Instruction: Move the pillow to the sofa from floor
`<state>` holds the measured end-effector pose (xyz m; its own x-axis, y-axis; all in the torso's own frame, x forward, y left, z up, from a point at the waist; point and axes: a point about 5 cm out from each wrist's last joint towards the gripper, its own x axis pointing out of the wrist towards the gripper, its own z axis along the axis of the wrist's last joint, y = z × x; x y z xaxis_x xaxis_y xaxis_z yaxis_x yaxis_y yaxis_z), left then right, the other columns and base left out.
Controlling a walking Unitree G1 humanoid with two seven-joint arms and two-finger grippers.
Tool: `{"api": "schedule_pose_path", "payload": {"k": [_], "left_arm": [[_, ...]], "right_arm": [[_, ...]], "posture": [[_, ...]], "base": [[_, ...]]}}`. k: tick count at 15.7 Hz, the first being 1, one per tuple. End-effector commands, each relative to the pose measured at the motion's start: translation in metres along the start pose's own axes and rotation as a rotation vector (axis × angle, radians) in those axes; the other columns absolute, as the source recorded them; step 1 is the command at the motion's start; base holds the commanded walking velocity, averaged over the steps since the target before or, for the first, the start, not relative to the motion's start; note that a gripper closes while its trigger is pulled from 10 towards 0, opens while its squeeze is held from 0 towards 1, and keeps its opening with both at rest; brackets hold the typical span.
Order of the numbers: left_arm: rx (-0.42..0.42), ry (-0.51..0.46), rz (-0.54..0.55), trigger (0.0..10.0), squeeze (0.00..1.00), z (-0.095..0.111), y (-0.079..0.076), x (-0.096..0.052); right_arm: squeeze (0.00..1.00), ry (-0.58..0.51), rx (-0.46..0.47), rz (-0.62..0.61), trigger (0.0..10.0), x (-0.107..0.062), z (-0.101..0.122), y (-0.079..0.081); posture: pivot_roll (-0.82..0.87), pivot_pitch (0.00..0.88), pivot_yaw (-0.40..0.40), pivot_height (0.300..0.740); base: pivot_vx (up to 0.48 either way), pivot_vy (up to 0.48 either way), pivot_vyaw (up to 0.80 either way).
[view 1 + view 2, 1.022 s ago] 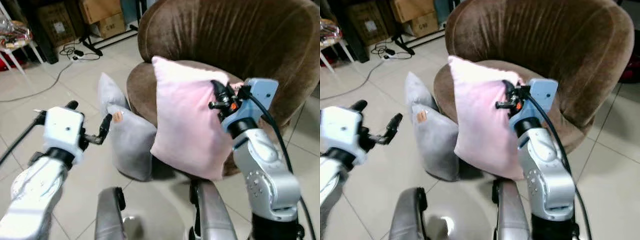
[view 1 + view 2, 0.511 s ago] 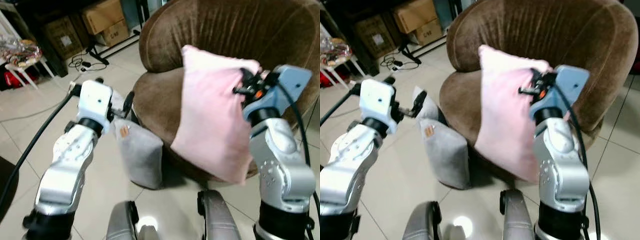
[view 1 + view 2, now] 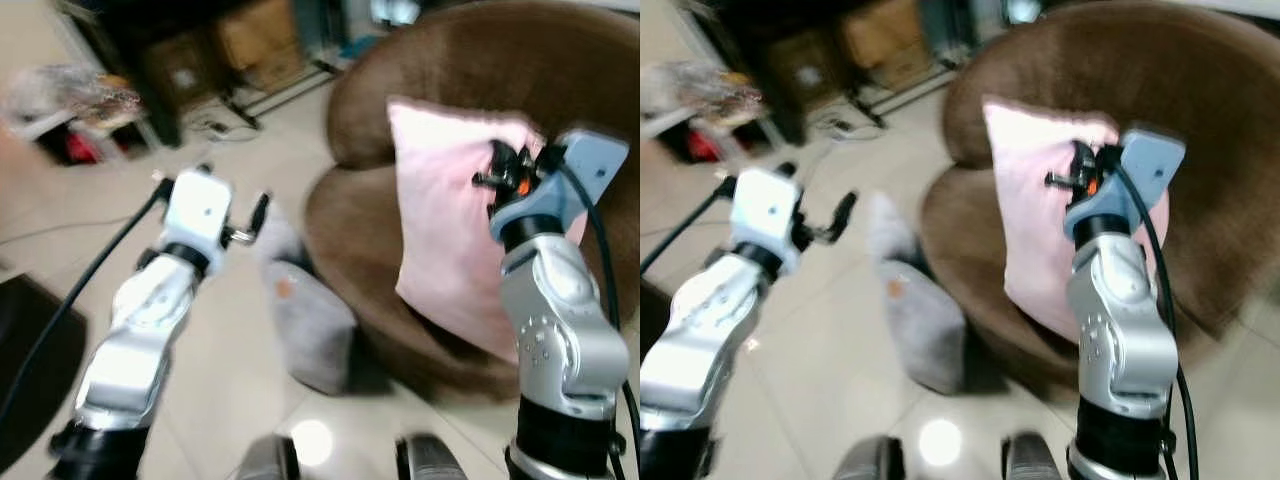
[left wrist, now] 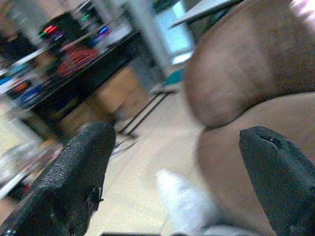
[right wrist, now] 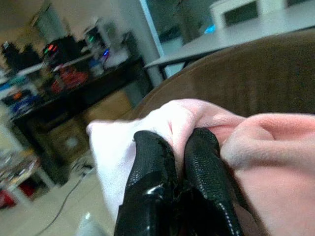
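The brown sofa [image 3: 520, 200] curves round behind everything. Over its seat hangs the pink pillow [image 3: 450, 230], clear of the floor, its upper edge bunched between the shut fingers of the right pincer [image 5: 179, 167]. A grey pillow [image 3: 310, 320] leans on the floor against the sofa's front. The left pincer [image 4: 177, 167] is raised beside the sofa, spread wide and empty. The pinch takes only a fold of fabric, so the pillow could slip out, or land on the seat's front edge and slide off.

Both head views are motion-blurred. The right gripper [image 3: 497, 172] and arm hide part of the pink pillow [image 3: 450, 230]. Clutter on the small table [image 3: 70, 100] is too smeared to identify. The brown sofa [image 3: 470, 70] runs past the frame's right edge.
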<state>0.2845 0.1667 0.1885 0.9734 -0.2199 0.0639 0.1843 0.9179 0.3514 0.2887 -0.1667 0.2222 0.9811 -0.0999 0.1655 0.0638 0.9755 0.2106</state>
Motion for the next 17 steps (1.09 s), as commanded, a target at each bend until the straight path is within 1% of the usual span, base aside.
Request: {"api": "schedule_pose_path", "payload": {"k": [1,2,4,7,8,9,11,12,13,17], "left_arm": [[0.025,0.015,0.020,10.0,0.00,-0.005,0.009,-0.003],[0.037,0.020,0.021,10.0,0.00,-0.006,0.012,-0.004],[0.039,0.021,0.021,10.0,0.00,-0.006,0.013,-0.004],[0.029,0.008,-0.007,10.0,0.00,-0.003,0.008,-0.003],[0.014,0.010,0.003,10.0,0.00,-0.006,0.006,-0.003],[0.002,0.007,0.005,10.0,0.00,-0.006,0.006,-0.003],[-0.066,0.002,0.018,10.0,0.00,-0.004,0.009,0.000],[-0.079,0.007,0.007,10.0,0.00,-0.004,0.010,0.003],[-0.055,0.008,-0.004,10.0,0.00,-0.004,0.011,0.005],[-0.060,0.016,-0.001,10.0,0.00,-0.003,0.011,0.011]], "right_arm": [[0.00,-0.029,0.011,0.013,10.0,-0.002,0.003,0.004],[0.00,-0.019,0.001,-0.005,10.0,-0.005,-0.002,0.001],[0.00,-0.007,0.008,-0.028,10.0,-0.008,-0.005,-0.002],[0.00,0.005,0.009,-0.035,10.0,-0.010,-0.008,-0.003],[0.00,0.027,0.009,-0.052,10.0,-0.014,-0.017,-0.006],[0.00,0.030,0.010,-0.055,10.0,-0.014,-0.018,-0.007],[0.00,0.035,0.014,-0.061,10.0,-0.016,-0.021,-0.007],[0.00,0.039,0.015,-0.064,10.0,-0.016,-0.023,-0.007],[0.00,0.039,0.016,-0.066,10.0,-0.015,-0.024,-0.007],[0.00,0.050,0.021,-0.082,10.0,-0.016,-0.028,-0.009]], "posture": [[-0.24,0.000,0.149,0.730],[-0.24,0.000,0.151,0.740],[-0.23,0.000,0.163,0.740],[-0.24,0.000,0.161,0.740],[-0.24,0.000,0.157,0.740],[-0.24,0.000,0.157,0.740],[-0.24,0.000,0.163,0.740],[-0.25,0.000,0.174,0.740],[-0.26,0.000,0.185,0.740],[-0.25,0.000,0.196,0.740]], "base": [[0.000,0.000,0.00],[0.000,0.000,0.00],[0.000,0.000,0.00],[0.000,0.000,0.00],[0.000,0.000,0.00],[0.000,0.000,0.00],[0.000,0.000,0.00],[0.000,0.000,0.00],[0.000,0.000,0.00],[0.000,0.000,0.00]]}}
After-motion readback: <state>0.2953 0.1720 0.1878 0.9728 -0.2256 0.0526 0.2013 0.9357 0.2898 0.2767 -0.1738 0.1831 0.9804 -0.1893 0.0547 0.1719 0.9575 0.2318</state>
